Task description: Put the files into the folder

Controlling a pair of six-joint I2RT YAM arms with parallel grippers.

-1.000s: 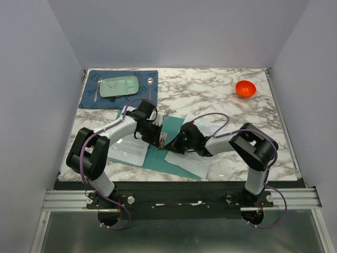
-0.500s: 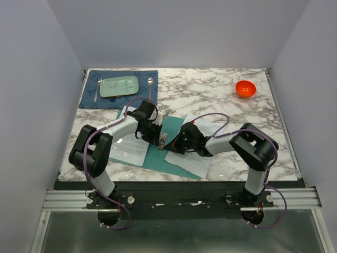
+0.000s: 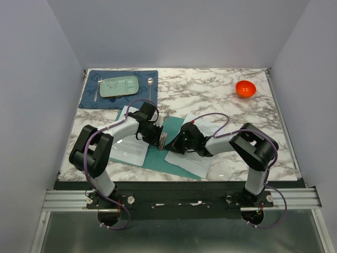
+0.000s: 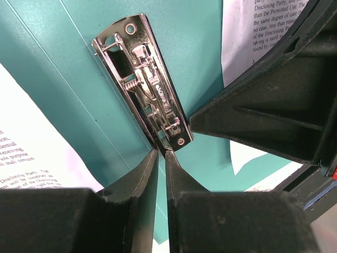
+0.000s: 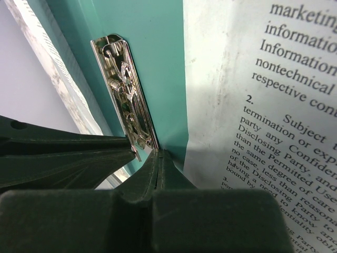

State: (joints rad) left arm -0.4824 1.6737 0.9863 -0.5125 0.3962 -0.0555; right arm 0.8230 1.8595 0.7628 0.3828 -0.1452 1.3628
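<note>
The teal folder [image 3: 157,157] lies open at the table's front middle, its metal clip [image 4: 142,79] on the spine; the clip also shows in the right wrist view [image 5: 125,95]. Printed paper sheets lie on both halves, one on the left [image 3: 130,149] and one on the right [image 3: 190,161]; text shows in the right wrist view [image 5: 263,105]. My left gripper [image 4: 162,153] is closed with a thin gap, its tips pinching the clip's lever end. My right gripper [image 5: 160,154] is shut and empty, its tip on the folder [image 5: 158,63] beside the clip's near end, by the sheet's edge.
A dark blue placemat [image 3: 97,99] at the back left holds a pale green tray [image 3: 119,86] and a spoon [image 3: 150,84]. An orange bowl [image 3: 245,88] sits at the back right. The two grippers nearly touch over the folder's spine.
My left wrist has shifted slightly to the right toward the clip. The right arm, the folder and the sheets have not visibly moved.
</note>
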